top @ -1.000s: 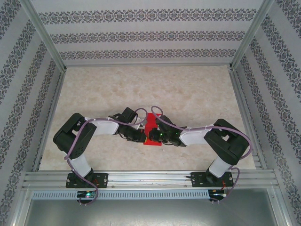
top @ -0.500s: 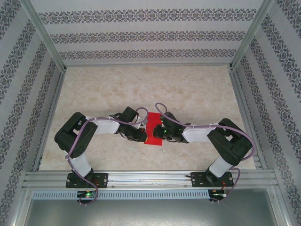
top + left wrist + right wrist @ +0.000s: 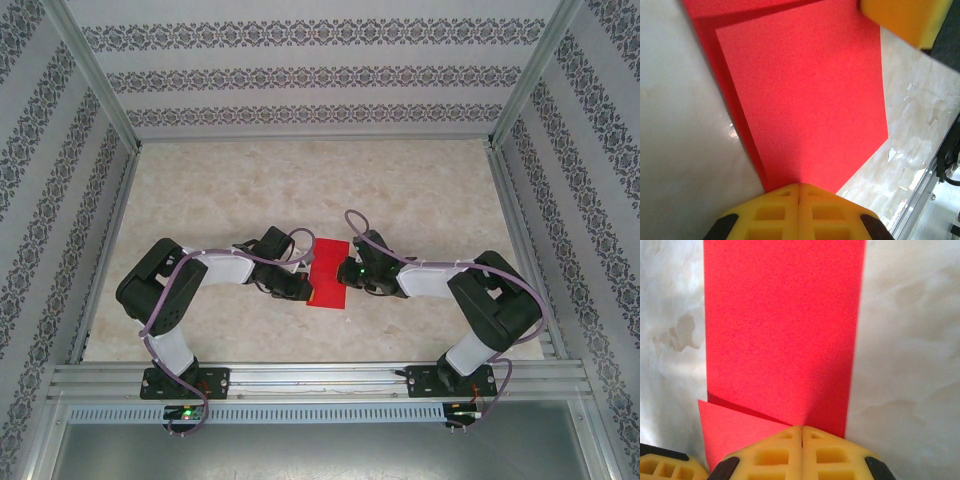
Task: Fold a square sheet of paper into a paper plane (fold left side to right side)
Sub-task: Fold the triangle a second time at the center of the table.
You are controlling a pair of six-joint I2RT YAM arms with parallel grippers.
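Paper point(image 3: 328, 290) uncovered more; right arm point(image 3: 430, 282) slid rightward.

**Red on Marble**

The square sheet of paper point(image 3: 782, 330) is a plain bright red, unmarked (a darker red where one layer shades another). The table point(image 3: 300, 190) is cream with faint grey-brown marbling. The walls point(image 3: 300, 75) are white, banded with grey-black floral ornament. The left gripper point(image 3: 799, 187) and the right gripper point(image 3: 801, 429) are yellow with black corners. The arms point(image 3: 225, 268) are black with white links, the cables point(image 3: 148, 320) lilac, the rails point(image 3: 320, 376) silvery grey.
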